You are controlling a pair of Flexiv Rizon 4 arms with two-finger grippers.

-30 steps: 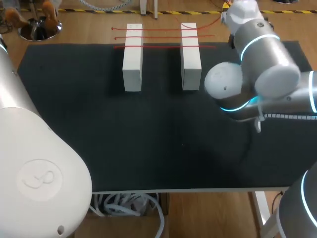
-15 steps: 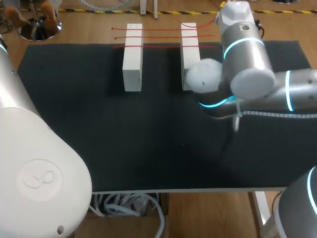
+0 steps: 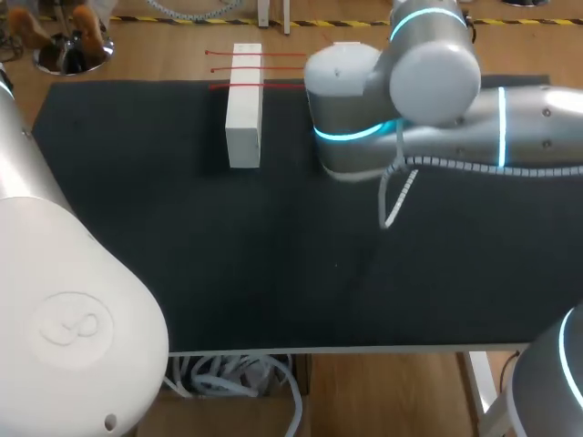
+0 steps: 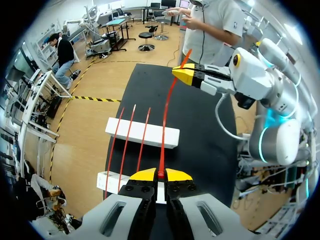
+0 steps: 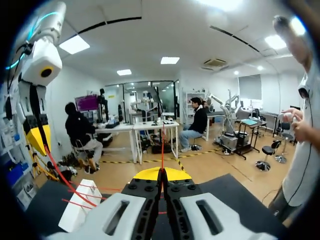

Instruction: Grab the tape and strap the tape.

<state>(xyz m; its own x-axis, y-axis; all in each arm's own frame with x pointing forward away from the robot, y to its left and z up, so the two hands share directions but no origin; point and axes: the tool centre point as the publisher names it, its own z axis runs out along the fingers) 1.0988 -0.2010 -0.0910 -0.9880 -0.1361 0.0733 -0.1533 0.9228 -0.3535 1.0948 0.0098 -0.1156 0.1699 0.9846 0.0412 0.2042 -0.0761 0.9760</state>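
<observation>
Your table (image 3: 182,237) is black-topped, w/ 2 long white blocks lying directly on it at the far side, parallel & apart. Left block (image 3: 243,105) is plain in head view; right block (image 4: 142,133) shows in left wrist view.

Head view: bright, even light from above; the black mat (image 3: 182,255) stays matt under it, the white block (image 3: 243,109) drops only a faint soft shadow at its foot, and the right arm (image 3: 437,82) shows a broad pale sheen on its shell with a dim shadow on the mat below. Right wrist view: ceiling panels (image 5: 170,60) glare white, probably the main source. Left wrist view: tape (image 4: 167,110) evenly lit, bright against the mat
</observation>
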